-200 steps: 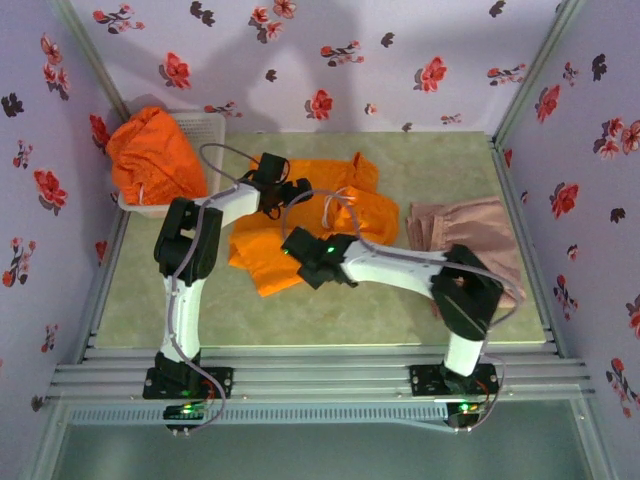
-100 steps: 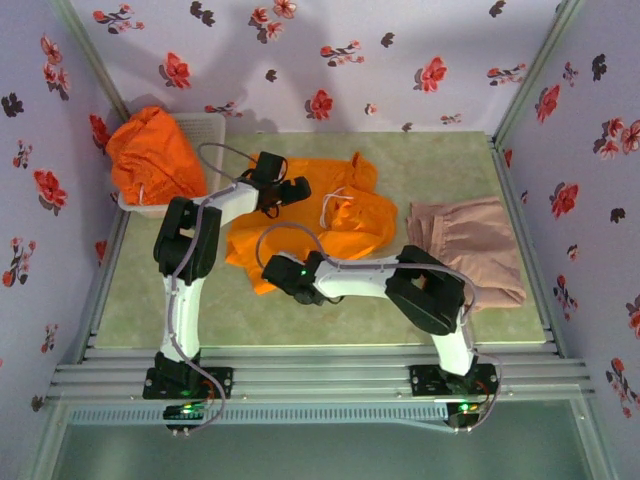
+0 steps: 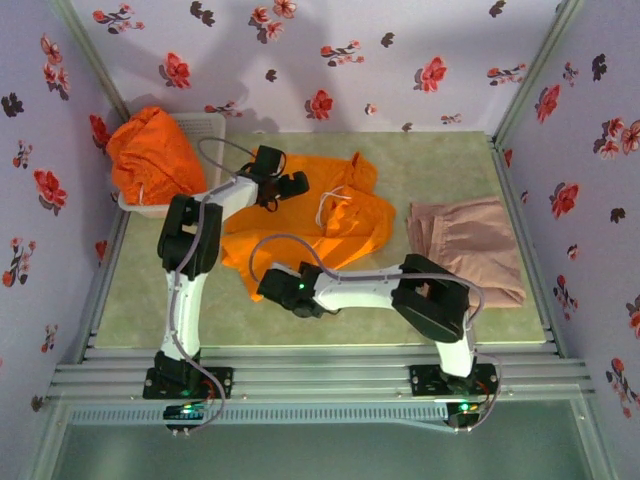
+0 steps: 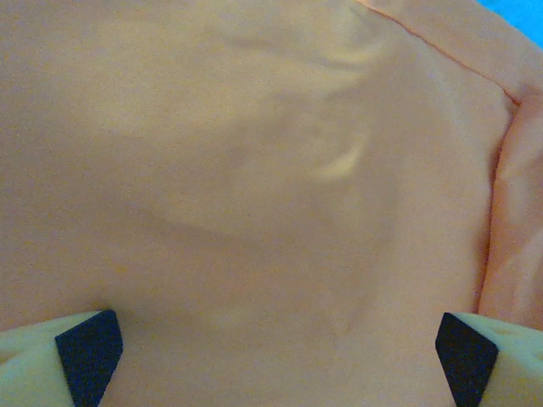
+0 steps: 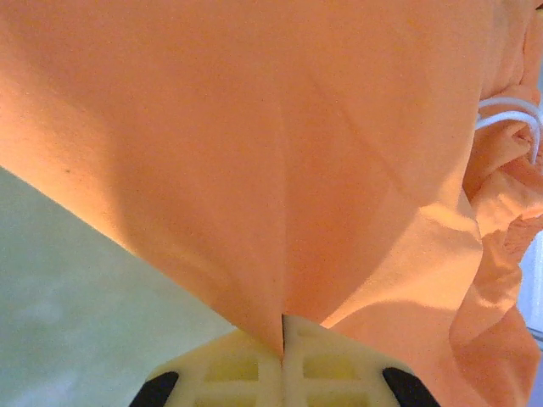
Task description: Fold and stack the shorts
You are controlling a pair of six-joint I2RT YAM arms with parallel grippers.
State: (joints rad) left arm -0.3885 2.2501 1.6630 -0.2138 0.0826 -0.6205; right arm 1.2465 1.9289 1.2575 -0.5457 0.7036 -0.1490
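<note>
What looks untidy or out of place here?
One pair of bright orange fabric shorts spills over the white mesh plastic basket's rim, far left. Another orange pair lies rumpled mid-table, its near edge pinched by the right end effector.

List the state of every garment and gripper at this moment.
orange shorts on the table: unfolded, rumpled, near edge pinched
orange shorts at far left: crumpled heap in the basket
pink shorts: flat, apparently folded
left gripper: open over orange fabric
right gripper: shut on that near edge
</note>
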